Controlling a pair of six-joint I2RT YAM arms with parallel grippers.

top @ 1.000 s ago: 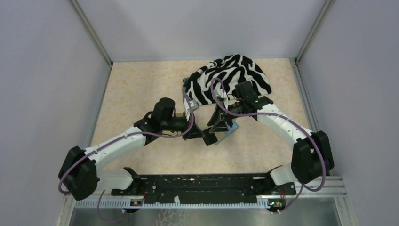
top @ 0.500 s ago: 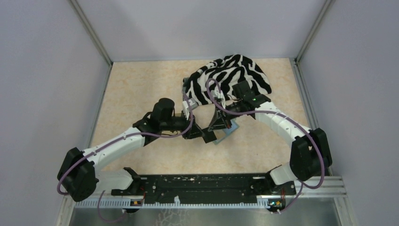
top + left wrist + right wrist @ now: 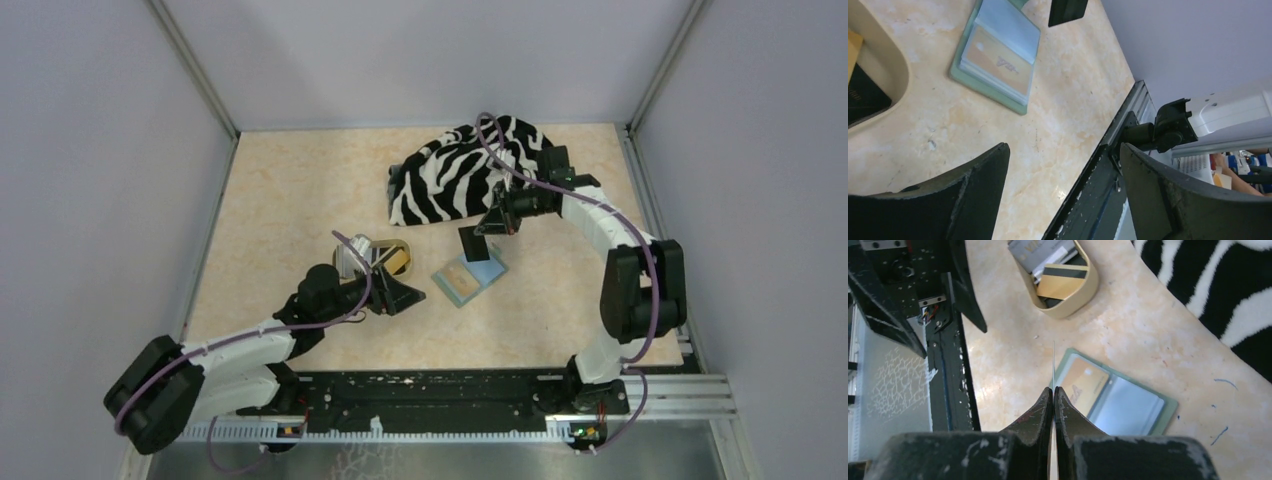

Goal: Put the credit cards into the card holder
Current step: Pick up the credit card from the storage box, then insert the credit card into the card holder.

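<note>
The card holder (image 3: 468,276) lies open and flat on the surface (image 3: 300,200) between my arms. It is sage-green with pale blue-grey pockets, a yellow-orange card (image 3: 1084,382) sits in one half, and its long axis runs diagonally from near-left to far-right. My right gripper (image 3: 1053,390) is pressed together on a dark card (image 3: 472,243) held upright over the holder's far side; my left gripper (image 3: 1063,147) is spread wide, holding nothing.

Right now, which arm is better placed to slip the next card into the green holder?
Right: the right gripper is shut on a dark card just over the open card holder. The left gripper is open, empty, off by the tan tray.
</note>
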